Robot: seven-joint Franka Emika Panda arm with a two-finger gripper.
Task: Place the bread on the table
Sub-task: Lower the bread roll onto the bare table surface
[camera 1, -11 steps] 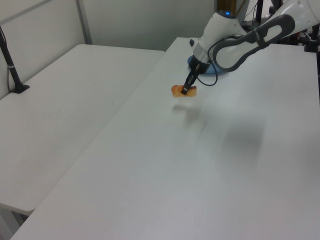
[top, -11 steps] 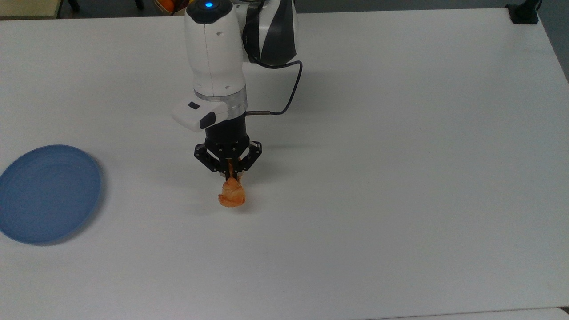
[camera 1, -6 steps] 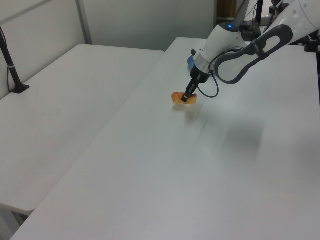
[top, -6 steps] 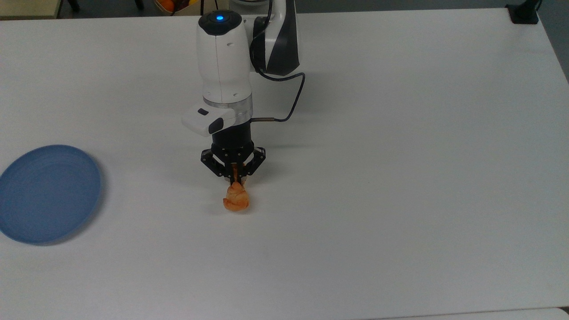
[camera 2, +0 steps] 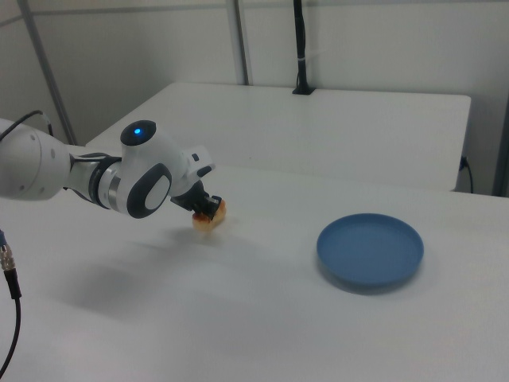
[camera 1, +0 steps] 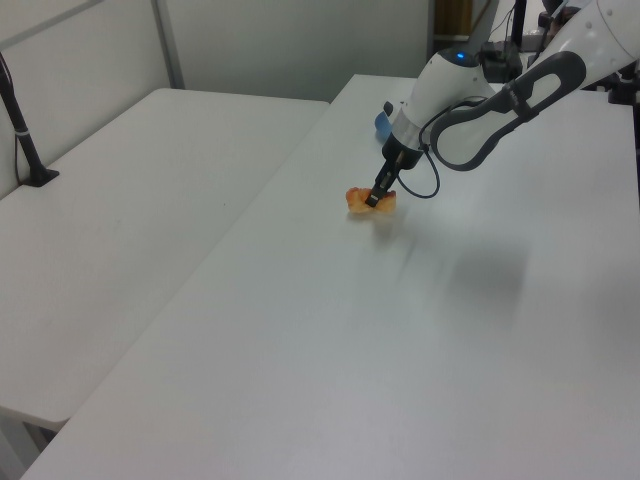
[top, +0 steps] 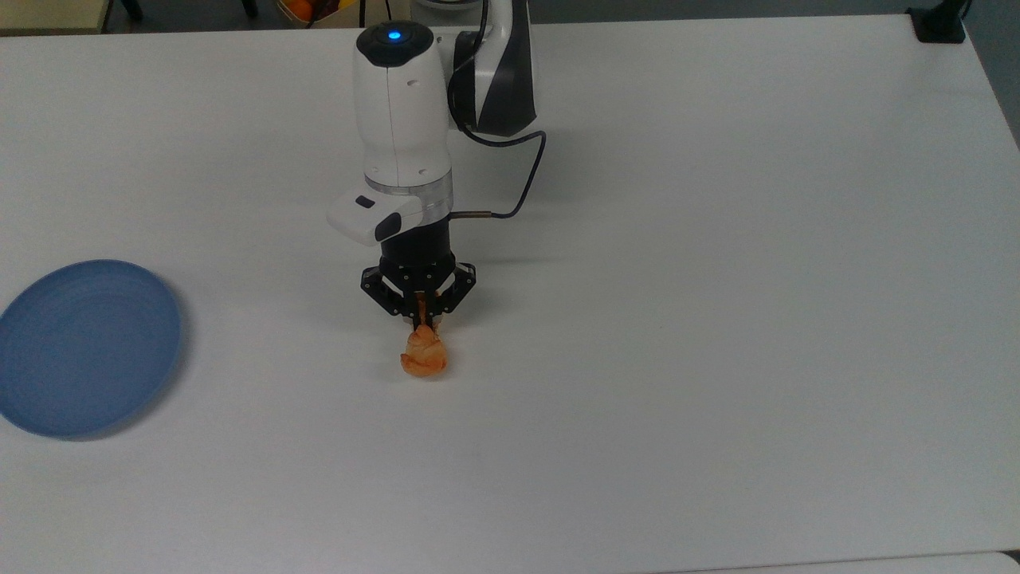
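White table with a plate and a pastry

The table (top: 717, 319) is a large plain matte white top reaching nearly to every edge of the top view. A round blue plate (top: 84, 347) lies on it at the left edge of the top view, and at the right of centre in the right view (camera 2: 371, 251). The bread (top: 423, 356), a small golden-orange pastry, is down at the surface just left of centre in the top view, well apart from the plate; whether it touches the top I cannot tell.
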